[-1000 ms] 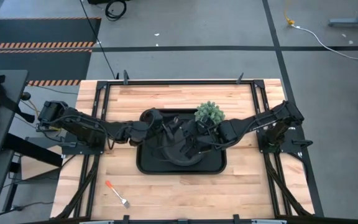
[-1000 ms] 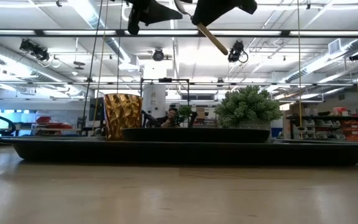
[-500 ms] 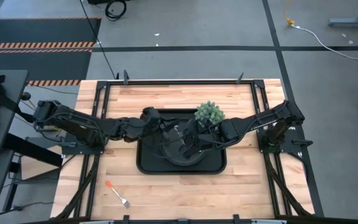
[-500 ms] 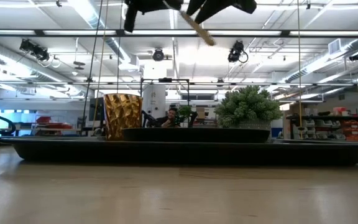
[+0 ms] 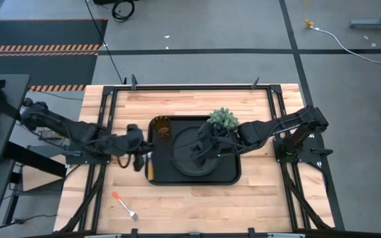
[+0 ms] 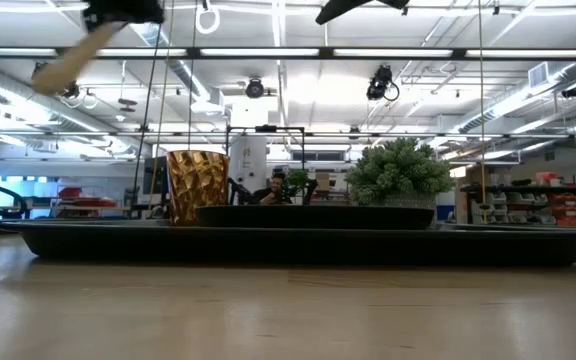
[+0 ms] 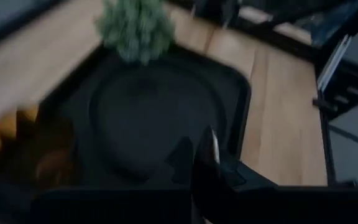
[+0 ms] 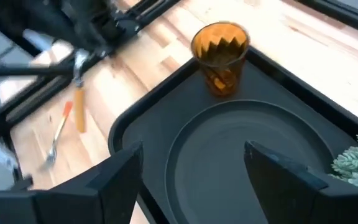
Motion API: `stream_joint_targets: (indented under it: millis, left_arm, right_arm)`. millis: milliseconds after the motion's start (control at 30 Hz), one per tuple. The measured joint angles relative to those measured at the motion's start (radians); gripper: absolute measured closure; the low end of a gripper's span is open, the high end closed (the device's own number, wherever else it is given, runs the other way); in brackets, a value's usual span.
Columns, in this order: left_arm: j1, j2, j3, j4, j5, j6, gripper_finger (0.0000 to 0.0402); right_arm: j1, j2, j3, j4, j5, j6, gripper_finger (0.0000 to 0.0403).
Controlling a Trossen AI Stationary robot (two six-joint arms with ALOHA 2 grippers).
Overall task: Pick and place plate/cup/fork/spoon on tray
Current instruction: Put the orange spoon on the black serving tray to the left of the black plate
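tray point(image 5: 229, 177): black, mid-table point(image 5: 177, 198), long side running left to right
plate point(image 5: 185, 165): lying flat inside the tray
cup point(image 5: 163, 129): upright in the tray's far-left corner, right next to the plate
fork point(image 5: 124, 205): out on the bare wood near the front-left, well apart from the tray, lying diagonal with the tines toward the front-right
spoon point(image 8: 79, 106): clamped in the left claw point(image 5: 137, 160) just off the tray's left edge, handle hanging down
right claw point(image 5: 200, 147): fingers spread wide over the plate, holding nothing
plant point(image 5: 223, 119): green ball at the tray's far-right corner

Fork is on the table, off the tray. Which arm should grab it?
Left, probably. The fork lies front-left, nearer the left hand, though that holds the spoon. The right hand is open over the plate.
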Motion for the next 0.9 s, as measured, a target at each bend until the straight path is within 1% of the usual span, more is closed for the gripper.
stream_joint_targets:
  millis: [100, 267, 367, 467, 567, 633, 700, 767, 833, 900]
  left_arm:
    - [-0.045, -0.036, 0.0, -0.109, 0.01, -0.109, 0.0384]
    - [-0.097, -0.097, 0.0, -0.196, 0.024, -0.212, 0.0384]
    - [-0.11, -0.173, -0.073, -0.191, 0.02, -0.293, 0.0384]
    - [-0.117, -0.287, -0.214, -0.076, 0.023, -0.353, 0.0384]
    - [-0.106, -0.397, -0.354, 0.074, 0.022, -0.353, 0.0384]
    - [-0.087, -0.448, -0.436, 0.177, 0.024, -0.325, 0.0384]
    - [-0.062, -0.481, -0.507, 0.26, 0.042, -0.299, 0.0384]
    - [-0.023, -0.489, -0.569, 0.317, 0.076, -0.287, 0.0384]
    - [0.03, -0.485, -0.622, 0.359, 0.115, -0.278, 0.0384]
    - [0.095, -0.475, -0.663, 0.383, 0.122, -0.279, 0.0384]
  right_arm:
    - [-0.01, 0.002, 0.0, 0.001, 0.012, 0.059, 0.0123]
    - [-0.031, 0.002, 0.0, 0.002, 0.005, 0.076, 0.0128]
    - [-0.048, 0.002, -0.001, 0.002, -0.022, 0.066, 0.0128]
    - [-0.063, 0.002, -0.001, 0.003, -0.028, 0.044, 0.0129]
    - [-0.076, 0.002, -0.001, 0.004, -0.04, 0.02, 0.0129]
    - [-0.086, 0.002, -0.001, 0.004, -0.06, 0.007, 0.0129]
    - [-0.097, 0.003, -0.001, 0.004, -0.078, -0.011, 0.0129]
    - [-0.109, 0.003, -0.001, 0.005, -0.082, -0.03, 0.0129]
    - [-0.119, 0.003, -0.001, 0.008, -0.088, -0.055, 0.0129]
    - [-0.129, 0.003, -0.001, 0.014, -0.088, -0.078, 0.0129]
